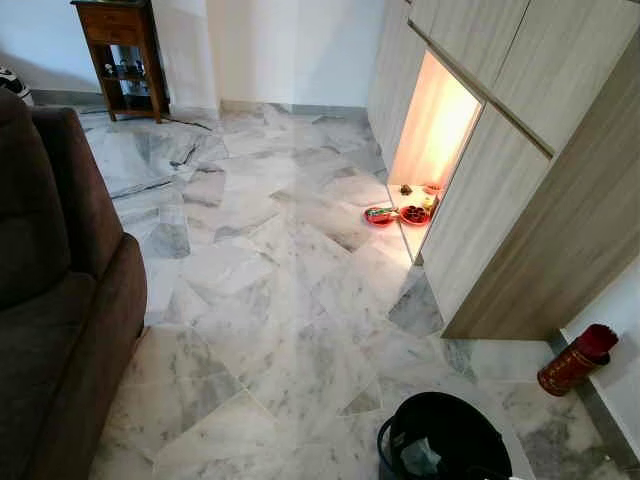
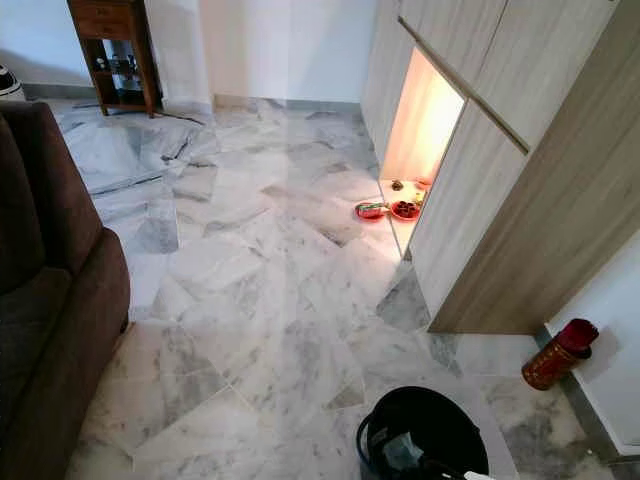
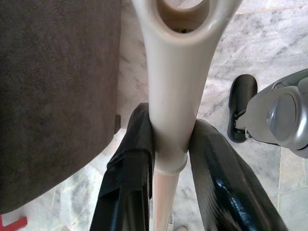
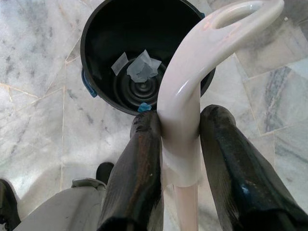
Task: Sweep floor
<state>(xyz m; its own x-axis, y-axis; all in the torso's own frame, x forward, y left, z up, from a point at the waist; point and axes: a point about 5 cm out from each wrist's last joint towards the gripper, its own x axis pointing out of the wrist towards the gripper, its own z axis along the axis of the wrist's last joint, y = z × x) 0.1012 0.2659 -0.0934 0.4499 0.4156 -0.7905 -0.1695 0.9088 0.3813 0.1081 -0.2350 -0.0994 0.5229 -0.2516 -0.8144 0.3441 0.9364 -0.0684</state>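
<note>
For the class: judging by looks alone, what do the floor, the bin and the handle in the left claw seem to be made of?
Floor: polished marble, seemingly; grey veins, window glare.
Bin: black plastic, probably; smooth moulded wall, dull sheen.
Handle, clamped in the left claw: glossy cream plastic, likely; moulded loop, soft highlights.

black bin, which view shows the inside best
The right wrist view: it looks straight down into the black bin, showing paper scraps at the bottom. Both eye views catch just its rim and upper part at the frame's lower edge.

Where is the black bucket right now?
The bucket sits on the marble floor at the bottom right of the head views, just left of the red canister by the wall.
</note>
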